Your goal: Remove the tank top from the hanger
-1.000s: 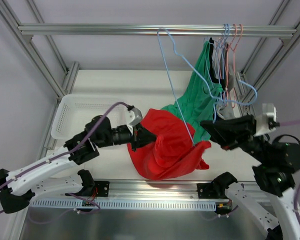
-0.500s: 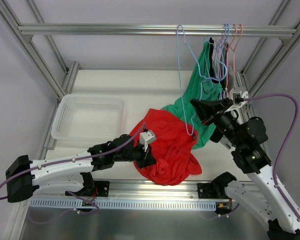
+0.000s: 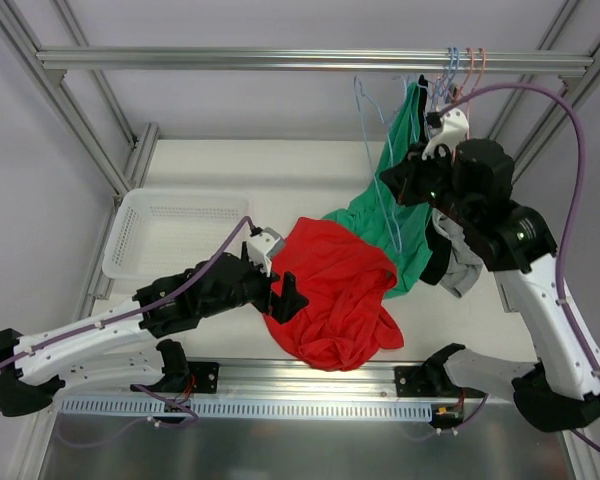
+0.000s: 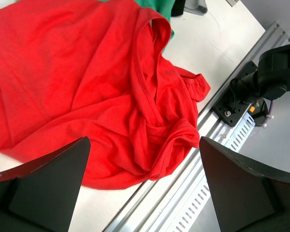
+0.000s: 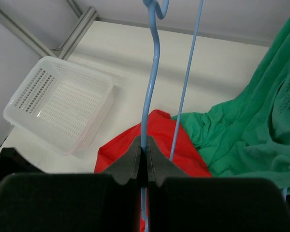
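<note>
The red tank top lies crumpled on the white table, free of the hanger; it fills the left wrist view. My left gripper stands open just left of the cloth, its fingers wide apart above the top's near edge with nothing between them. The right gripper is raised at the back right, shut on the bare light-blue wire hanger, whose hook points up toward the top rail. Below that gripper the red top shows on the table.
A green garment hangs from the rail's right end and drapes onto the table beside the red top. More hangers crowd that end. A white mesh basket sits at the left. An aluminium rail borders the near edge.
My left gripper has opened and let go of the red top, drawing back to the left. The right arm has carried the blue hanger down and back toward the rail.
</note>
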### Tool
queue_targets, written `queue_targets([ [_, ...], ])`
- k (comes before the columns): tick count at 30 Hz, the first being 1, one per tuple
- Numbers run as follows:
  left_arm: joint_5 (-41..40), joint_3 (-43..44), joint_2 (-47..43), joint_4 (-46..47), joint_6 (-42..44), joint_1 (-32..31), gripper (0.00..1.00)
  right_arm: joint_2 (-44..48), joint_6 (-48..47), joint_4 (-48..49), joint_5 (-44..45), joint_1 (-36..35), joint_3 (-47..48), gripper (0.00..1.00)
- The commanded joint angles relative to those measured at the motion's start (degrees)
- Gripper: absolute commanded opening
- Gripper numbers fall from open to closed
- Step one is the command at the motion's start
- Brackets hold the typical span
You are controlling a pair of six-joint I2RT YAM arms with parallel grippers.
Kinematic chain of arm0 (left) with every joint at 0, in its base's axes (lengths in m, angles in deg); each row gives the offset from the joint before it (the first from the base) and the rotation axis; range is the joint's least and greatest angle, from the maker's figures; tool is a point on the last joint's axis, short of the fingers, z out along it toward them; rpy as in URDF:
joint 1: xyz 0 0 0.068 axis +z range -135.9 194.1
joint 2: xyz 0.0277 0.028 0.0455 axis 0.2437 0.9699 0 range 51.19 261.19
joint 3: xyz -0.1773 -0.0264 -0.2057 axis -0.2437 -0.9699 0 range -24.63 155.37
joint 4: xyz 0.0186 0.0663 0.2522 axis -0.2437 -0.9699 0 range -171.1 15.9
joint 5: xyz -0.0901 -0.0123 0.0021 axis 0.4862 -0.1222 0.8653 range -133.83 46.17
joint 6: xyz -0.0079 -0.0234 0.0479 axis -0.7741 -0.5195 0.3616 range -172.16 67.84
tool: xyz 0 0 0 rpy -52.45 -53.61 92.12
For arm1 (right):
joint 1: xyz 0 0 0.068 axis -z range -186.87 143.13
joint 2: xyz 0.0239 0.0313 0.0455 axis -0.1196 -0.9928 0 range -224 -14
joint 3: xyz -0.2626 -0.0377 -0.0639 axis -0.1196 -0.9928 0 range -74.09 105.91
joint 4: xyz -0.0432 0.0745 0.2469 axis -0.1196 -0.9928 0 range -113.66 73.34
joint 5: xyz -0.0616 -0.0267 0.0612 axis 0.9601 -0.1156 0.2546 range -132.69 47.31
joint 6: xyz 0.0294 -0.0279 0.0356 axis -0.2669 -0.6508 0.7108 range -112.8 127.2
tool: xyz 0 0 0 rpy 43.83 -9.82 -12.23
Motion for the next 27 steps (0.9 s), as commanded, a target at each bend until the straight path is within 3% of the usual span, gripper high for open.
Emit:
queue_targets([
  [1,-3.6,-0.1,-3.4,-5.9,-0.5,-0.5,0.99,-7.0,-2.8,-5.1,5.6,-0.3,11.1,0.00],
  [7,-3.5,-1.9,-6.6,-9.1,-2.0,-0.6,0.99,-21.4,-3.7,-9.4,6.2,1.9,29.0,0.00],
  [12,-4.2,-3.0,-8.7,-10.4,-2.5,-0.6,0.99,-31.0,0.0,-10.7,1.5,6.4,36.5,0.00],
  [19,-4.7,-3.0,-8.7,-10.6,-2.3,-0.6,0.99,-34.1,0.9,-11.1,-0.5,6.8,35.1,0.00],
  [25,-6.0,-2.3,-5.3,-10.4,-2.2,-0.6,0.99,-31.0,2.5,-10.7,-1.4,6.7,30.1,0.00],
  [26,-6.6,-2.0,-4.6,-10.4,-2.3,-0.6,0.99,-30.5,2.5,-10.5,-1.9,6.7,29.4,0.05],
  [27,-8.4,-1.3,-2.5,-10.3,-2.9,-0.5,0.99,-29.5,2.4,-10.3,-2.1,6.7,28.5,0.26],
])
